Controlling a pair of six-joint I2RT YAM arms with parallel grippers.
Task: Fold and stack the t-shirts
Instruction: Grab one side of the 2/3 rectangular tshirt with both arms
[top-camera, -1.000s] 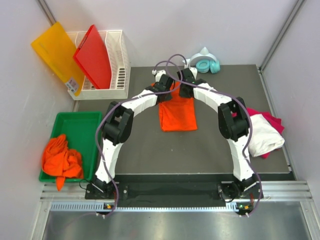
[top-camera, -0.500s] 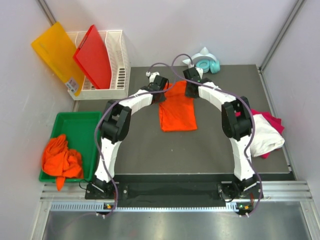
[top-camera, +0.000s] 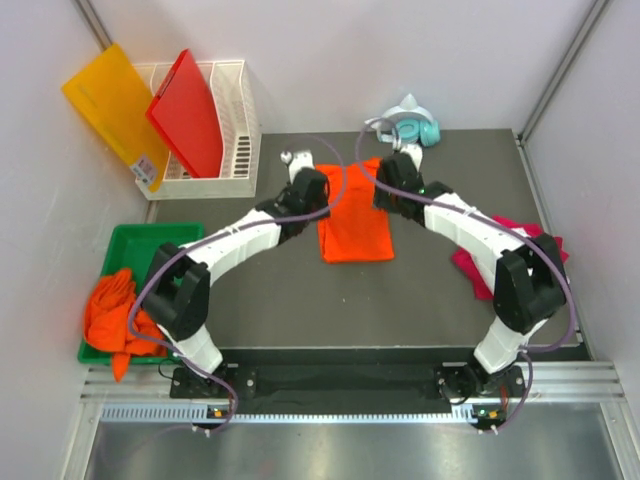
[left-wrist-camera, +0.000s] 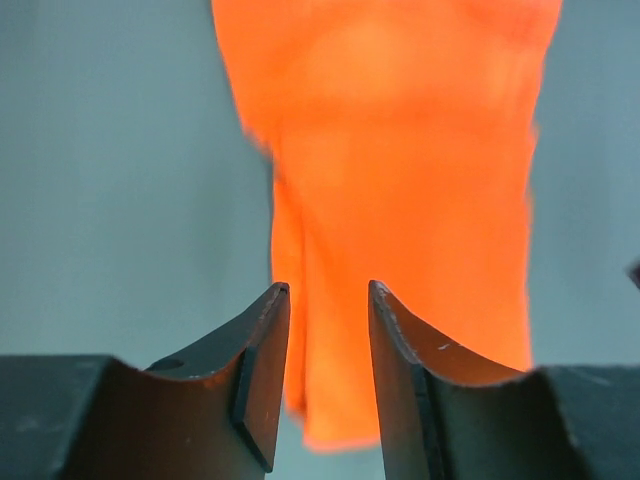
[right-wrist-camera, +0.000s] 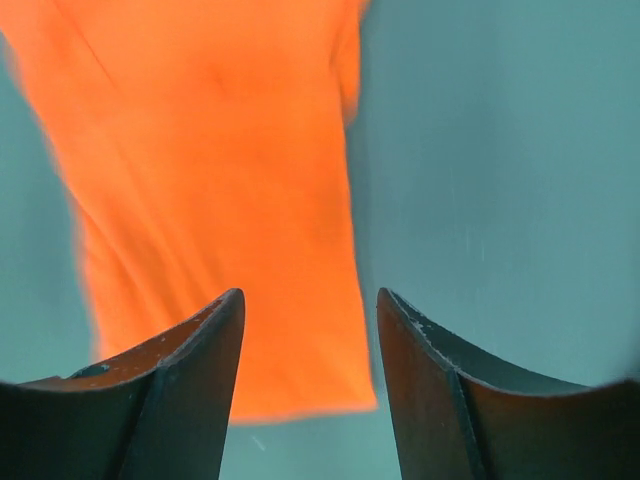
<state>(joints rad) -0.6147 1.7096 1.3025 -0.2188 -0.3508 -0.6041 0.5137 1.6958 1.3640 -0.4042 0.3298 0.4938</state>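
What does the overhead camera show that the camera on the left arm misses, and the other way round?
Only the overhead view shows the green bin of crumpled orange shirts, the white basket holding a red board, a yellow board beside it, and a pink shirt at the right edge. Only the left arm's camera shows its tool close up, fingers apart with nothing held between them. Both show the folded orange shirt lying on the dark table.

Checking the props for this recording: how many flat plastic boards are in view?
2. A red flat plastic board stands tilted in the white slatted rack; a yellow-orange plastic board leans at the rack's left side. None seems hidden.
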